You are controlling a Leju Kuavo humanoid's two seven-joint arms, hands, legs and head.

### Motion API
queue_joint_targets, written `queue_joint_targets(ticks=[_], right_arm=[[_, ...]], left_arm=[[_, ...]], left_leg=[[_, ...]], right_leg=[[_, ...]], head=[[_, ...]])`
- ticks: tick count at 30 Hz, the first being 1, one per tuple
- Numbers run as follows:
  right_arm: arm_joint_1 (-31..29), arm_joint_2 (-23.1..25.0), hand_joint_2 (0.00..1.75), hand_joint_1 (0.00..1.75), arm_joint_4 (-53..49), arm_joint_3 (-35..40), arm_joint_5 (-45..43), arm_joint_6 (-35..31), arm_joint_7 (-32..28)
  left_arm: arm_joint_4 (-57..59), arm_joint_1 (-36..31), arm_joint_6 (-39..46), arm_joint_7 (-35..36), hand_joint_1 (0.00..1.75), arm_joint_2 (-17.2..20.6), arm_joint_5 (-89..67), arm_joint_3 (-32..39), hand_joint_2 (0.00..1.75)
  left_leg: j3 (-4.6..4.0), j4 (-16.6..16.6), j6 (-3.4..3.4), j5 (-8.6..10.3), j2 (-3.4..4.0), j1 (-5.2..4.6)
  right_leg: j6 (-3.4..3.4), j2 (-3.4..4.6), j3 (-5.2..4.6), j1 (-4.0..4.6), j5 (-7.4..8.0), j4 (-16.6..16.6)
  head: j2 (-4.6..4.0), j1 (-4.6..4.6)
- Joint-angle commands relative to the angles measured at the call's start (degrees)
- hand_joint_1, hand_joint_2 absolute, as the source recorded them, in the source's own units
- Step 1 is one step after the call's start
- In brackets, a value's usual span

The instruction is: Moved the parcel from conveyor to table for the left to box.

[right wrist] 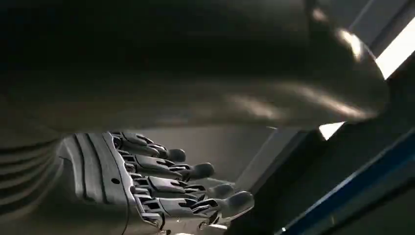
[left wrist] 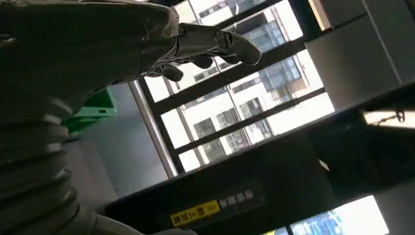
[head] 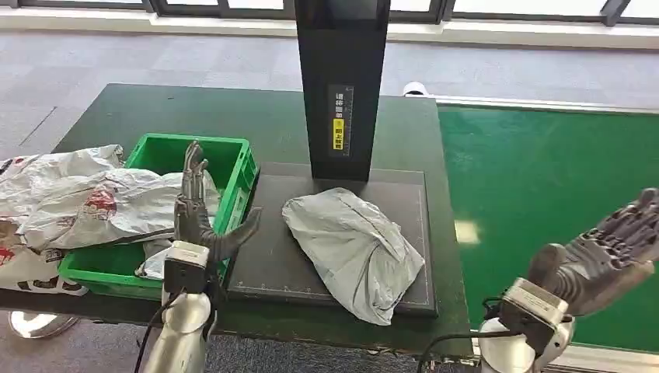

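Our left hand [head: 200,208] is up and empty with its fingers spread, and our right hand [head: 602,256] hangs empty with fingers apart over the green belt [head: 544,202]. The grey parcel [head: 353,250] lies on the black mat [head: 264,256], just to the right of our left hand, the nearer one. We think its long side slants away from that hand, and the green box [head: 241,167] sits right behind the hand.

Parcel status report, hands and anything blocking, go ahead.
Both hands open: left hand raised beside green crate, right hand over conveyor. Grey parcel flat on black pad, untouched. Path to crate unobstructed.
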Motion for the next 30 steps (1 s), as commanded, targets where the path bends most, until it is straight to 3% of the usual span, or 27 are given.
queue_joint_targets(ticks=[1, 6, 7, 10, 13, 14, 15, 19, 30], right_arm=[[3.6, 1.1, 0.00, 0.00, -9.5, -1.9, -0.1, 0.2, 0.2], [3.6, 1.1, 0.00, 0.00, -9.5, -1.9, -0.1, 0.2, 0.2], [3.6, 1.1, 1.75, 0.00, -10.5, -1.1, 0.0, 0.2, 0.2], [3.3, 1.1, 1.75, 0.00, -11.2, 0.2, 0.2, 0.2, 0.2], [2.1, 1.1, 1.75, 0.00, -10.7, 3.5, 0.7, 0.2, 0.2], [2.1, 1.1, 1.75, 0.00, -10.7, 3.5, 0.7, 0.2, 0.2], [1.8, 1.1, 1.75, 0.00, -10.1, 3.7, 0.7, 0.2, 0.2], [1.8, 1.1, 1.75, 0.00, -10.2, 3.2, 0.4, 0.2, 0.2], [1.3, 1.1, 1.75, 0.00, -11.0, 2.3, 0.0, 0.2, 0.2]], left_arm=[[7.2, -4.0, -0.2, 0.2, 0.00, 1.7, -0.4, -4.4, 1.75], [7.2, -4.0, -0.2, 0.2, 0.00, 1.7, -0.4, -4.4, 1.75], [10.0, -5.4, -0.5, 0.2, 0.00, 0.8, -1.9, -5.4, 1.75], [14.7, -7.7, -1.6, 0.3, 0.00, -0.1, -4.3, -6.8, 1.75], [32.6, -15.7, -1.1, 4.7, 0.00, -3.7, -11.4, -10.0, 1.75], [32.6, -15.7, -1.1, 4.7, 0.00, -3.7, -11.4, -10.0, 1.75], [41.6, -19.1, 1.5, 6.8, 0.00, -5.4, -13.3, -9.8, 1.75], [56.9, -24.4, 6.9, 15.0, 0.00, -5.6, -20.3, -10.9, 1.75], [65.1, -25.5, 8.7, 21.5, 0.00, -5.3, -25.8, -12.2, 1.75]], left_leg=[[0.08, -0.2, 0.04, 0.08, -0.22, 0.00], [0.06, -0.1, 0.01, 0.03, -0.04, 0.00], [0.11, -0.2, 0.02, 0.08, -0.13, 0.02], [0.06, -0.1, 0.03, 0.07, -0.18, -0.02], [0.05, -0.1, 0.04, 0.12, -0.33, -0.03], [0.03, -0.1, 0.05, 0.14, -0.43, 0.00], [0.07, -0.1, 0.05, 0.13, -0.37, -0.04], [0.14, -0.1, 0.11, 0.17, -0.37, -0.07], [0.14, -0.1, 0.08, 0.08, -0.03, -0.07]], right_leg=[[0.03, -0.25, 0.16, 0.01, 0.02, -0.2], [0.01, -0.10, 0.07, 0.01, -0.01, -0.1], [0.01, -0.19, 0.16, 0.03, 0.02, -0.2], [0.01, -0.24, 0.10, -0.01, -0.02, -0.1], [0.03, -0.39, 0.16, -0.02, -0.01, -0.1], [0.04, -0.47, 0.23, 0.01, 0.00, -0.1], [0.04, -0.41, 0.20, -0.03, 0.00, -0.1], [0.10, -0.39, 0.32, -0.07, 0.09, -0.2], [0.13, -0.05, 0.17, -0.05, 0.15, -0.1]], head=[[0.00, 0.00], [0.00, 0.00], [0.00, 0.00], [0.00, 0.00], [0.00, 0.00], [0.00, 0.00], [0.00, 0.00], [0.00, 0.00], [0.00, 0.00]])
